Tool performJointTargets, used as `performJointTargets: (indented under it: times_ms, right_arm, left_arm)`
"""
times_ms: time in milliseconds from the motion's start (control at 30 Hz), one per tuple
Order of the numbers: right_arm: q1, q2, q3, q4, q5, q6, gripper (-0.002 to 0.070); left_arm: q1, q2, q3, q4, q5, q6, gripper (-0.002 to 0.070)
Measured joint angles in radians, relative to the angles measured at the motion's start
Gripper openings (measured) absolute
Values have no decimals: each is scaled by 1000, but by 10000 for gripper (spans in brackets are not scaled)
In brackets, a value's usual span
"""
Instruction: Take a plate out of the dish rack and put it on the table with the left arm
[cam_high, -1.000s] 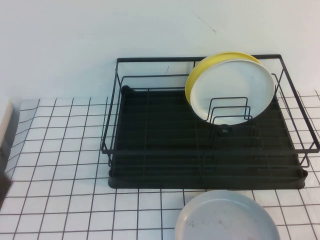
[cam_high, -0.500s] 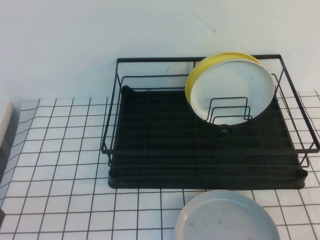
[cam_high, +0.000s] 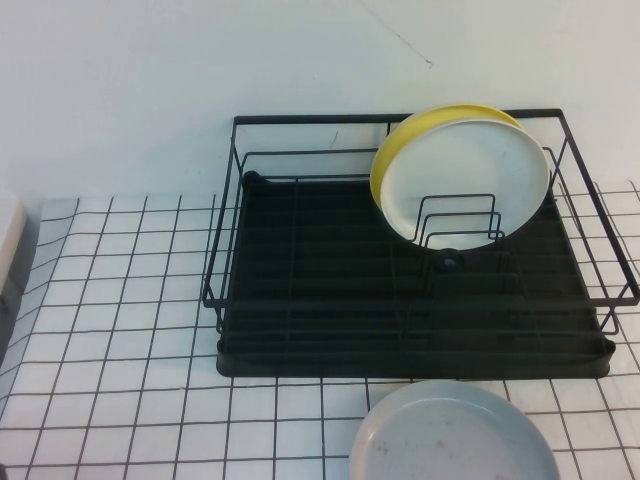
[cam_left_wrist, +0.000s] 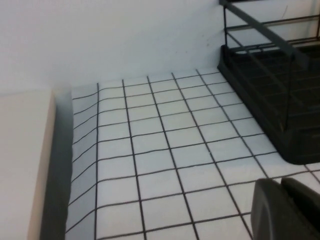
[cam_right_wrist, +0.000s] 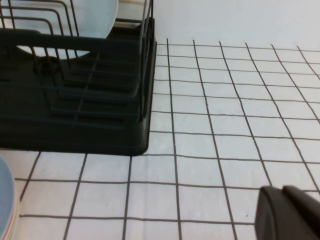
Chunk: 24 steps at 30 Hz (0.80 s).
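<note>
Fingers of my left gripper (cam_left_wrist: 286, 212) were clamped together on nothing, hovering over bare table (cam_left_wrist: 165, 150) well to the left of the dish rack (cam_left_wrist: 280, 90). My right gripper (cam_right_wrist: 290, 212) sat low over the grid on the rack's other side; it was closed on nothing. Open squares lay between my left hand and the rack; a pale block (cam_left_wrist: 22, 160) edged the table on the far side. The plate (cam_high: 450, 435), grey-blue with faint specks, lay flat on the table in front of the rack, touching nothing of mine. A white plate (cam_high: 470, 180) and yellow plate (cam_high: 400, 145) stood upright in the dividers.
</note>
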<state>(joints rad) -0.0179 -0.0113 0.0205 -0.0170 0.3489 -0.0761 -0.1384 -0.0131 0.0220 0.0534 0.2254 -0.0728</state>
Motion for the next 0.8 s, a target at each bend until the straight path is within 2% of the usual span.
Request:
performJointTargets:
  times_ms: [233,800]
  right_arm:
    - [0,0,0,0,0,0,-3]
    - [0,0,0,0,0,0,-3]
  left_arm:
    - [88,0,-2,2,84,0,-2]
    - [94,0,-2,2,86,6,-2]
